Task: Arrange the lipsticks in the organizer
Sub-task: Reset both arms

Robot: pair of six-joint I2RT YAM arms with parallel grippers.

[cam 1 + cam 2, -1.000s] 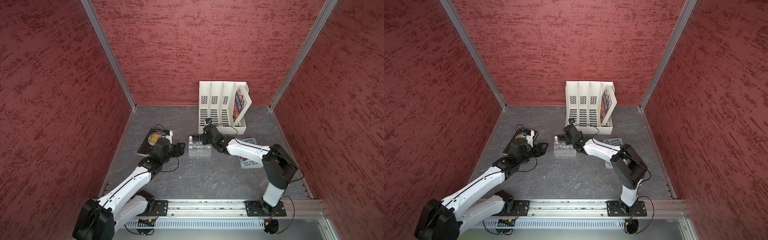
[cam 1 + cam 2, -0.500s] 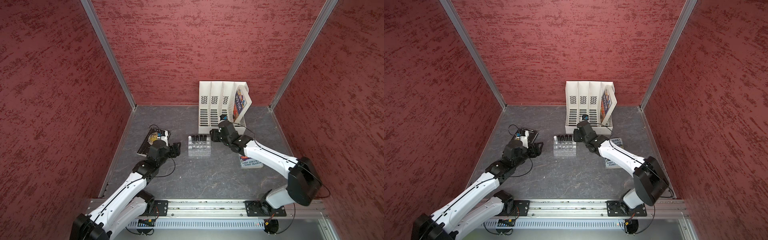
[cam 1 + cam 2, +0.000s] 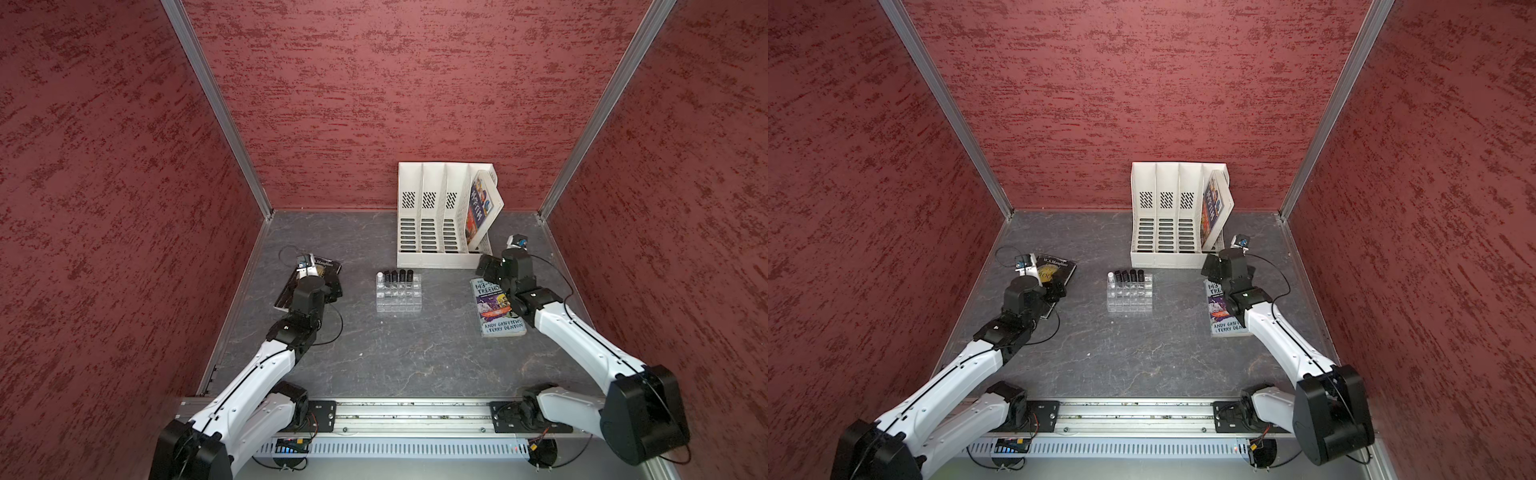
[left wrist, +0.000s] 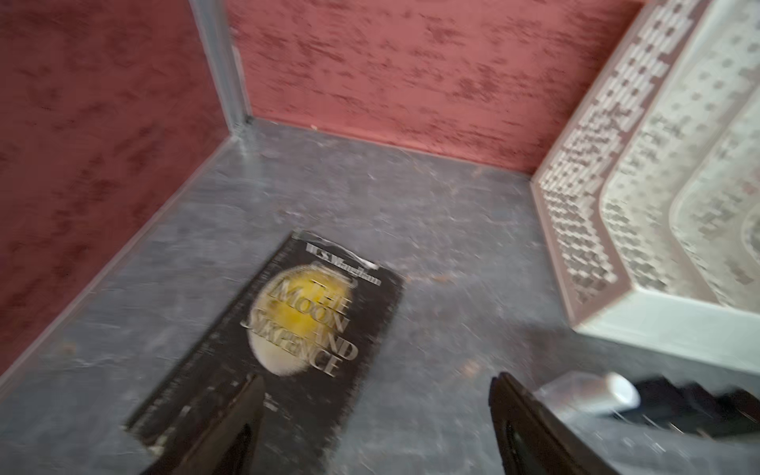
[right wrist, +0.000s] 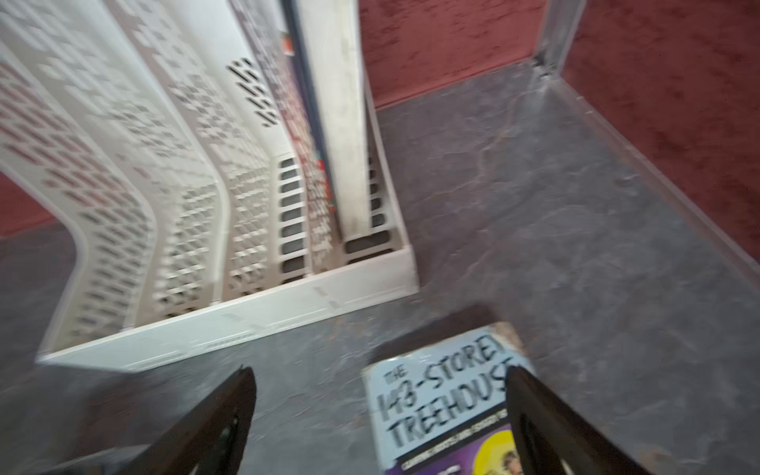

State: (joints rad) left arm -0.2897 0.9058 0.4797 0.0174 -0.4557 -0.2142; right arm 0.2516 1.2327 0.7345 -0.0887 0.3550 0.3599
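Lipsticks [image 3: 398, 276] stand upright in organizer [image 3: 399, 301]; left end effector [image 4: 375, 384] and right end effector [image 5: 380, 372] spread.

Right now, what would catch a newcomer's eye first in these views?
Five lipsticks, one white and four black, stand in the far row of the clear organizer mid-table. Behind it, a white file rack by the back wall holds one colourful book. The left claw and right claw are open.

The left arm [image 3: 266, 368] and right arm [image 3: 582, 340] had white shells, black joints and thin looping black cables [image 3: 341, 325]. The left claw [image 4: 376, 382] and right claw [image 5: 380, 373] were black.
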